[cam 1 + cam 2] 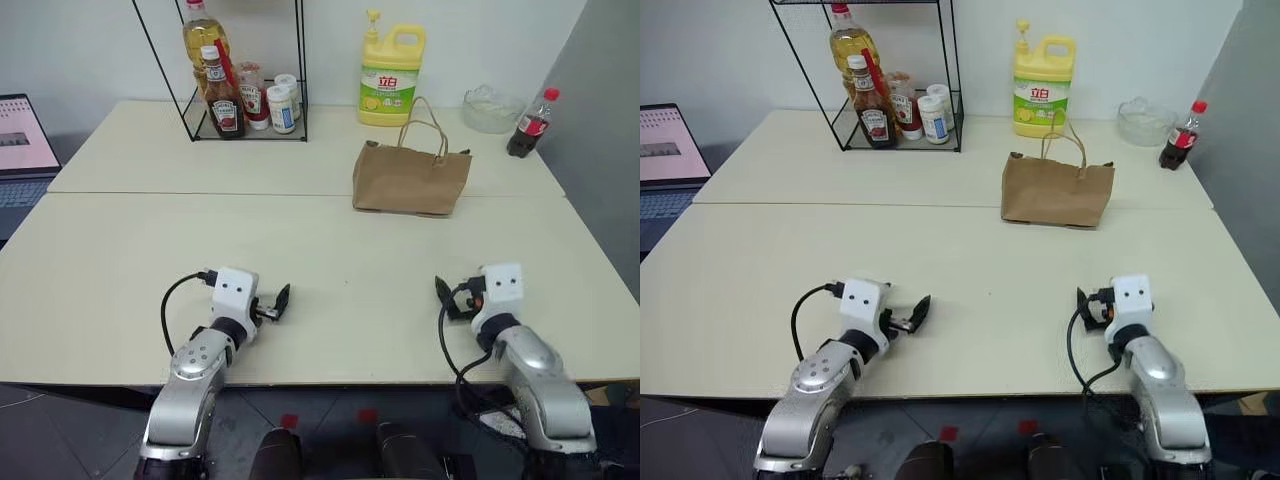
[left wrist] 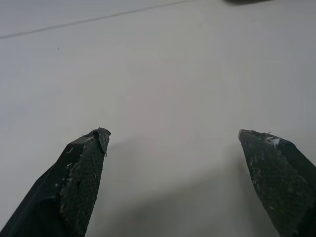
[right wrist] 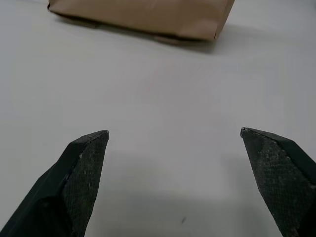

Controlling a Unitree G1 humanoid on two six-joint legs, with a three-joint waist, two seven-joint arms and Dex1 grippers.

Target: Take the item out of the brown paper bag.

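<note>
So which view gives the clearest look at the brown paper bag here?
The right eye view: the whole brown paper bag stands upright with its cord handles up, mouth hidden. The left eye view shows the same. The right wrist view catches its lower part; the left wrist view shows bare table.

My two head eyes look forward and down from above the near table edge, taking in the whole tabletop to the far wall, both sharing one scene. Each wrist camera sits low and close over the tabletop, facing far: the right one catches the brown paper bag, which both head eyes also see.
</note>
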